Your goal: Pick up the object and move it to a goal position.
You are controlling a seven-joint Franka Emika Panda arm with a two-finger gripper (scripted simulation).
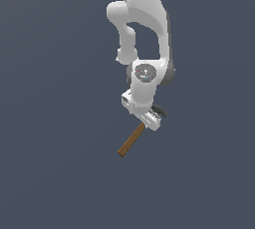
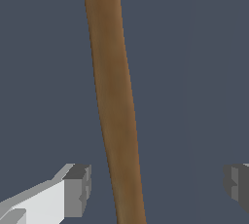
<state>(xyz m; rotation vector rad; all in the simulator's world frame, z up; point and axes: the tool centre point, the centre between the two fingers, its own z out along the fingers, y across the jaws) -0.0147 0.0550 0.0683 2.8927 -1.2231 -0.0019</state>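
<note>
The hammer (image 1: 132,140) is seen beneath the white arm's gripper (image 1: 149,120), its brown handle slanting down toward the exterior view's left while the dark head peeks out beside the gripper. In the wrist view, the handle (image 2: 114,101) runs between the two fingertips (image 2: 78,190), which are spread well apart and clear of it.

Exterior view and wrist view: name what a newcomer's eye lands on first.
The white arm hangs down the middle of the exterior view, its hand over the hammer, whose brown handle slants toward the exterior view's lower left. In the wrist view the handle fills the frame between open fingers, neither touching it.
</note>
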